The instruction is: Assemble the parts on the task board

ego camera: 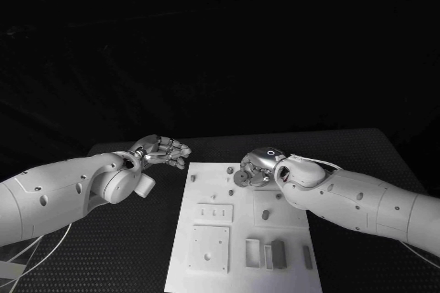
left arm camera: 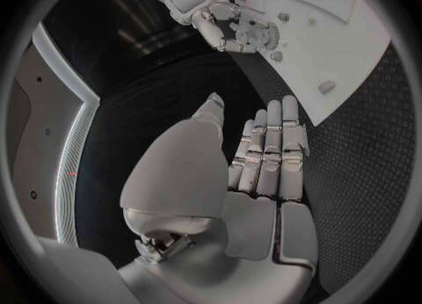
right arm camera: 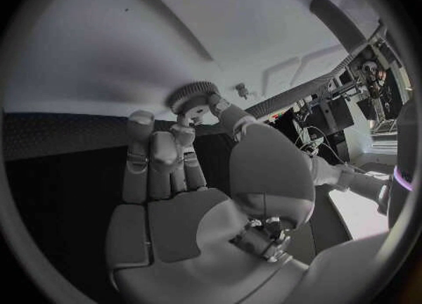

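One small grey toothed gear [ego camera: 242,177] sits pinched in the right hand [ego camera: 261,167] over the white task board's [ego camera: 240,267] far end, seemingly for seating; the left hand [ego camera: 163,150] waits beside that board, fingers apart, holding nothing.

White arms [ego camera: 64,191], silver jointed hands [ego camera: 163,150].

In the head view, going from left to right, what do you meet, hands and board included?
left hand → task board → gear held by the right hand.
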Tool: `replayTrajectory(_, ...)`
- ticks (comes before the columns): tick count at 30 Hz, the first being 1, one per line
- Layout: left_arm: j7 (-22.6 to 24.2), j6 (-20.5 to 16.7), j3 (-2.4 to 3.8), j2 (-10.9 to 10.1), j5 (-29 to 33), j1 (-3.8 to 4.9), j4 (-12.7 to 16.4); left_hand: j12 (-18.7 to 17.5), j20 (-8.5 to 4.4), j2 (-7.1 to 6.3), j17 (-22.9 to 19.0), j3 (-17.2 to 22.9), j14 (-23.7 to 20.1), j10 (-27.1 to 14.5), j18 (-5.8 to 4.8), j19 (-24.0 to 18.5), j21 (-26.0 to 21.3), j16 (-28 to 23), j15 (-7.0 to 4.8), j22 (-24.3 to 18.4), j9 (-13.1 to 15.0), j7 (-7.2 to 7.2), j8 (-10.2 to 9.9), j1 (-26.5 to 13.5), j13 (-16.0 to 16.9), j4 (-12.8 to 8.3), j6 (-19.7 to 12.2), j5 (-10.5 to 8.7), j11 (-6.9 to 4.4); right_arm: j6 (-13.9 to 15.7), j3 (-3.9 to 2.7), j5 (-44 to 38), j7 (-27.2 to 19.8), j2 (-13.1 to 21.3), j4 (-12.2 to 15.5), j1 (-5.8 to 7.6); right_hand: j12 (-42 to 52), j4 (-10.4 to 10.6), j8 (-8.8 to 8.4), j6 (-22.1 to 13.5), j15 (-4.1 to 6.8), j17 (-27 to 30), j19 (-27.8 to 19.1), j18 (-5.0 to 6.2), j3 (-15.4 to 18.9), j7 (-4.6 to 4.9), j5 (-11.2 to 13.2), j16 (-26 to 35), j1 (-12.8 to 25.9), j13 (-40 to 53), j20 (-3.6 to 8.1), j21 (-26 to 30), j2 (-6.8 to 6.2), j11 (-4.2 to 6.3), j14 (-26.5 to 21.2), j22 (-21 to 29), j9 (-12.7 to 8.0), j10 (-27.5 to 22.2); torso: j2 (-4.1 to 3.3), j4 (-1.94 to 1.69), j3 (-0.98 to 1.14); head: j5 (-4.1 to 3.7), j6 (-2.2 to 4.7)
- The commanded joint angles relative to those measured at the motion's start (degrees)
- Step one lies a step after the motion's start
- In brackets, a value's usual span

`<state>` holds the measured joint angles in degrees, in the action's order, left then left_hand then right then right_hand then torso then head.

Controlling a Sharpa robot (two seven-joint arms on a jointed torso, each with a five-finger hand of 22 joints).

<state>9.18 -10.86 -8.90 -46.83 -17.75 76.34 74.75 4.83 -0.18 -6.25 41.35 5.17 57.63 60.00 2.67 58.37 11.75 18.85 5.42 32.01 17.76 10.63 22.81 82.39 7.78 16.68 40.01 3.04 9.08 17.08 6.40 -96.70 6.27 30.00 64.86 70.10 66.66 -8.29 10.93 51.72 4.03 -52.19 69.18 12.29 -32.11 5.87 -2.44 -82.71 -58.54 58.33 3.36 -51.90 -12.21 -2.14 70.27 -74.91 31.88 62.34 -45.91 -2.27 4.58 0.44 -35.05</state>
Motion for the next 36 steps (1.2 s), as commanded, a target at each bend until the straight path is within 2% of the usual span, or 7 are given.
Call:
replayTrajectory(1,0.4,0.8,0.03,0.0,0.2,0.01,0.1,-0.3,-0.14,0.44,0.1,-0.3,0.2,0.2,0.66,0.0,-0.4,-0.2,-0.01,0.1,0.1,1.74,-0.4,0.2,0.1,0.0,-0.3,-0.01,0.35,-2.9,0.23,0.2,-0.6,-0.2,-0.4,-0.39,0.4,-0.4,0.18,-2.8,0.08,-0.1,-0.3,2.71,0.0,2.82,-0.3,-0.1,0.0,0.0,0.12,0.0,0.38,0.00,-0.3,-0.5,-0.1,-0.5,-0.06,-0.10,-0.02,-0.05,-0.07)
replayTrajectory(7,0.4,0.7,0.03,-0.1,0.2,0.01,0.2,-0.4,-0.14,0.51,0.1,-0.3,0.2,0.2,0.65,0.0,-0.4,-0.3,0.00,0.1,0.1,1.76,-0.4,0.1,0.1,0.1,-0.3,-0.01,0.37,-4.0,0.44,0.1,-0.8,-0.4,-1.0,-0.88,0.5,-0.9,0.31,-2.6,0.07,-0.1,-0.4,2.71,0.0,2.81,-0.3,-0.1,-0.4,-0.1,0.12,0.1,1.01,0.00,-0.4,-0.5,-0.1,-0.6,-0.10,-0.04,0.00,-0.01,-0.30)
replayTrajectory(16,0.4,0.8,0.03,0.2,0.2,0.01,-0.1,-0.4,-0.14,0.52,0.1,-0.3,0.2,0.2,0.65,0.0,-0.4,-0.3,-0.01,0.1,0.1,1.77,-0.4,0.1,0.1,0.1,-0.3,-0.01,0.37,-6.6,0.72,-0.8,-0.8,-0.6,-1.1,-1.13,0.9,-3.8,1.36,-1.0,0.48,-0.3,-0.7,2.71,0.8,2.29,-0.3,-0.2,-0.9,-0.1,-0.03,-0.1,2.99,0.49,-0.4,-0.9,0.2,-0.7,-0.09,-0.03,-0.06,-0.04,-0.84)
replayTrajectory(23,0.4,0.7,0.03,0.2,0.2,0.01,-0.1,-0.4,-0.15,0.52,0.1,-0.3,0.3,0.2,0.66,0.0,-0.4,-0.3,-0.01,0.1,0.1,1.78,-0.4,0.1,0.1,0.0,-0.3,-0.01,0.37,-8.3,0.80,-1.1,-0.8,-0.5,-1.2,-1.27,1.2,-8.2,2.84,1.6,1.32,-0.3,-0.8,2.71,1.3,1.40,-0.4,-0.3,-1.5,-0.3,-0.05,-0.4,6.74,1.42,-0.2,-1.0,0.8,-0.4,0.02,0.01,-0.02,-0.03,-1.07)
replayTrajectory(29,0.4,0.7,0.03,0.2,0.2,0.01,0.0,-0.4,-0.15,0.52,0.2,-0.3,0.3,0.2,0.66,0.0,-0.4,-0.3,-0.01,0.1,0.1,1.78,-0.4,0.1,0.1,0.0,-0.3,-0.01,0.37,-11.5,0.90,-0.6,-1.0,-0.6,-1.6,-1.27,1.2,-8.3,2.95,1.9,1.44,-0.3,-0.9,2.71,1.6,1.24,-0.3,-0.2,-0.9,-0.4,-0.12,-0.4,7.32,1.49,-0.2,-1.0,0.8,-0.3,0.00,-0.01,-0.06,-0.15,-1.16)
replayTrajectory(33,0.4,0.6,0.03,0.1,0.2,0.01,0.0,-0.4,-0.15,0.52,0.2,-0.3,0.3,0.2,0.66,0.0,-0.4,-0.3,-0.01,0.1,0.1,1.78,-0.4,0.1,0.1,0.0,-0.3,-0.01,0.37,-12.6,1.03,-0.4,-1.5,-0.6,-1.6,-1.32,1.2,-8.2,2.80,1.7,1.44,-0.4,-0.9,2.71,2.0,1.27,-0.3,-0.2,0.3,-0.5,-0.17,-0.5,8.39,1.47,-0.2,-1.0,0.7,-0.3,0.04,-0.05,-0.02,-0.21,-1.19)
replayTrajectory(36,0.4,0.6,0.03,0.1,0.2,0.01,0.1,-0.4,-0.15,0.52,0.2,-0.3,0.3,0.2,0.66,0.0,-0.4,-0.3,-0.01,0.1,0.1,1.78,-0.4,0.1,0.1,0.0,-0.3,-0.01,0.37,-12.7,1.03,-0.4,-1.5,-0.6,-1.7,-1.33,1.2,-8.3,2.76,1.6,1.44,-0.4,-0.9,2.71,2.1,1.27,-0.3,-0.3,0.6,-0.5,-0.15,-0.5,8.41,1.47,-0.2,-1.0,0.7,-0.3,0.01,-0.05,-0.01,-0.19,-1.24)
